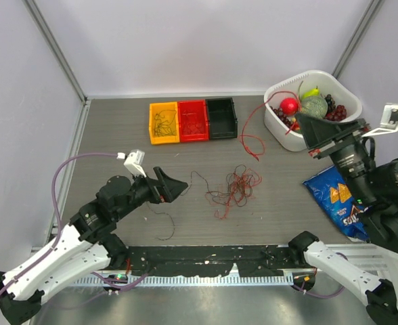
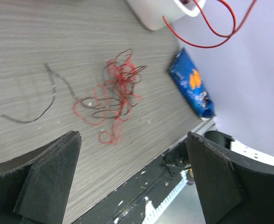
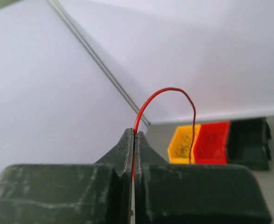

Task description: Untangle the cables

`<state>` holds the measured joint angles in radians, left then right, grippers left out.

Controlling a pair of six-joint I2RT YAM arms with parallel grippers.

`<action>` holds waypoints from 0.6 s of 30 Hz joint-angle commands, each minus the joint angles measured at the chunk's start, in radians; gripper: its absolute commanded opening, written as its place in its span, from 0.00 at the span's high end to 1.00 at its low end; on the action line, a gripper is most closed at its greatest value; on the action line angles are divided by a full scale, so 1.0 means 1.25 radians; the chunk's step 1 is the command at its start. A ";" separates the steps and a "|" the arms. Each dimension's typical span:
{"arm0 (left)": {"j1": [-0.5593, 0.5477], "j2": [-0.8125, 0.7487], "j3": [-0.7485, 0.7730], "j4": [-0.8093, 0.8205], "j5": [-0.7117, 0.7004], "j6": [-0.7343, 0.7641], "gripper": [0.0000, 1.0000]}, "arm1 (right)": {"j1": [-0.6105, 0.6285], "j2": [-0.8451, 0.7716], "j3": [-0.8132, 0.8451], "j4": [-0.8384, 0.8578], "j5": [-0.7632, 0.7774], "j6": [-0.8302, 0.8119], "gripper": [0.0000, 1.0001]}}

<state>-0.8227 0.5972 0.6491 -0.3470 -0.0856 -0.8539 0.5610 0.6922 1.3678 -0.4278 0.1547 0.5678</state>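
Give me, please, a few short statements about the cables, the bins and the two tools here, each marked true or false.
1. The right tool is shut on a red cable. True.
2. The left tool grips the tangle. False: it is open, and the tangle lies on the table ahead of it, untouched.
3. In the top view, the yellow bin, the red bin and the black bin stand in that order from left to right. True.
4. The blue snack bag lies inside the white tub. False: it lies on the table beside the right arm.
5. The tangle holds only black wires. False: red and dark wires are mixed.
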 commanded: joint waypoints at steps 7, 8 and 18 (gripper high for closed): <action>0.000 0.090 0.087 0.272 0.116 0.008 0.00 | 0.003 0.095 0.057 0.184 -0.260 0.067 0.99; 0.000 0.106 0.087 0.325 0.129 -0.003 0.00 | 0.003 0.105 0.045 0.202 -0.287 0.075 0.99; -0.001 0.393 0.027 0.767 0.266 -0.209 0.00 | 0.003 0.115 -0.009 0.275 -0.339 0.142 0.99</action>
<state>-0.8227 0.9905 0.7082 0.3260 0.1516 -0.9958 0.5610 0.8566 1.3445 -0.1768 -0.2279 0.7181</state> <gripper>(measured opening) 0.994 0.031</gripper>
